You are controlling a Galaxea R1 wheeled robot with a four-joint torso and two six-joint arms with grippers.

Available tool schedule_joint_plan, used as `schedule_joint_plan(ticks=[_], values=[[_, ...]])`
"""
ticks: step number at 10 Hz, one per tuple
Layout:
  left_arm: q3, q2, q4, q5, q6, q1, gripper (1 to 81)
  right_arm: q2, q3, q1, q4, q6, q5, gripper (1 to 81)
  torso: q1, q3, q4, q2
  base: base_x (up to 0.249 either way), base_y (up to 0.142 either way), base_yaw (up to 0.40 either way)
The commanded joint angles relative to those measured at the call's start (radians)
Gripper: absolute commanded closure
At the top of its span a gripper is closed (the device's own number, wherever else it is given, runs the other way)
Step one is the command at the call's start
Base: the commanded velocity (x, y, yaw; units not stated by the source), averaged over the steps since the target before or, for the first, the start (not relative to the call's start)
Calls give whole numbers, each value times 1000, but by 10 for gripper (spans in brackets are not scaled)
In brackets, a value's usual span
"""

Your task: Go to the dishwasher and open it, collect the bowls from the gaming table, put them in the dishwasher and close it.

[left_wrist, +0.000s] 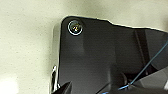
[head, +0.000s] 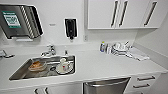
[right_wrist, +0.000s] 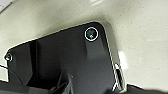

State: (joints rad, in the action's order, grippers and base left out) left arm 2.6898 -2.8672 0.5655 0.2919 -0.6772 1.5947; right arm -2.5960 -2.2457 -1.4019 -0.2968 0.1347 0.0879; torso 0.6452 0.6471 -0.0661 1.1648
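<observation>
The dishwasher (head: 106, 86) sits under the white counter at the lower middle right of the head view. Its stainless-steel front and bar handle are shut flush with the cabinets. I stand close in front of the counter. Both wrist views look down over the robot's own dark plate at pale speckled floor (left_wrist: 27, 45) (right_wrist: 140, 37). The bowls and the gaming table are out of view.
A steel sink (head: 43, 67) at the left holds dishes, a mug and a brownish item, with a tap (head: 50, 51) behind. Bottles and a dish rack (head: 117, 48) stand at the back right. Drawers (head: 146, 81) are to the right of the dishwasher; wall cupboards (head: 125, 13) hang above.
</observation>
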Motion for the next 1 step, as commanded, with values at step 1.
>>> schedule_joint_plan(ticks=[1], values=[[9,14,62,-40,67,-18,10,-26,3,-18,53,23,-31,10,0,0,0,0,0,0,0]])
